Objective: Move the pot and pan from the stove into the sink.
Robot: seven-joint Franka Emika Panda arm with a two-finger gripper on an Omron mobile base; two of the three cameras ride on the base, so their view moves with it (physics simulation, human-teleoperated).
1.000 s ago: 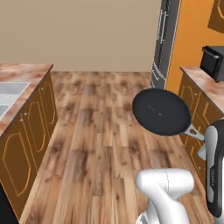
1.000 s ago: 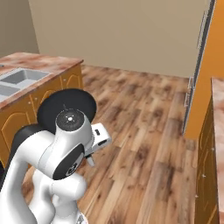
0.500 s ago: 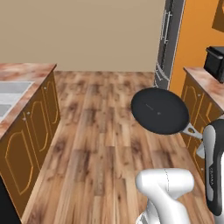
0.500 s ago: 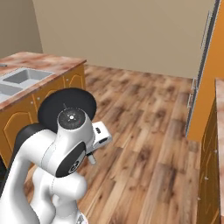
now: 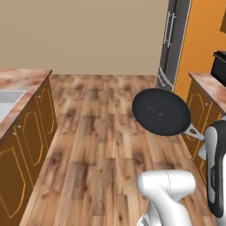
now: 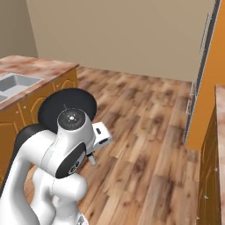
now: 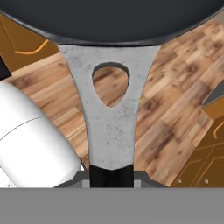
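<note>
The black pan [image 5: 161, 111] hangs in the air above the wooden floor, held level, its grey handle [image 5: 194, 131] pointing toward my arm. In the hand view my gripper [image 7: 111, 176] is shut on the end of the grey handle [image 7: 111, 131], with the pan's dark rim [image 7: 109, 17] across the top. From the right base the pan [image 6: 66, 101] is partly hidden behind my arm. The sink [image 6: 17, 83] is set in the counter on the left, and a corner of the sink [image 5: 6, 99] reaches the left edge. Pot and stove are out of view.
Orange wooden cabinets [image 5: 26, 141] under the left counter and more cabinets [image 5: 198, 110] under a right counter border an aisle of wooden floor [image 5: 101, 132]. A tall steel fridge [image 5: 172, 44] stands at the back right, with a black appliance [image 5: 219, 66] on the right counter.
The whole picture has shifted a little, so the base has moved. The pan keeps the same place relative to my arm and stays in the gripper.
</note>
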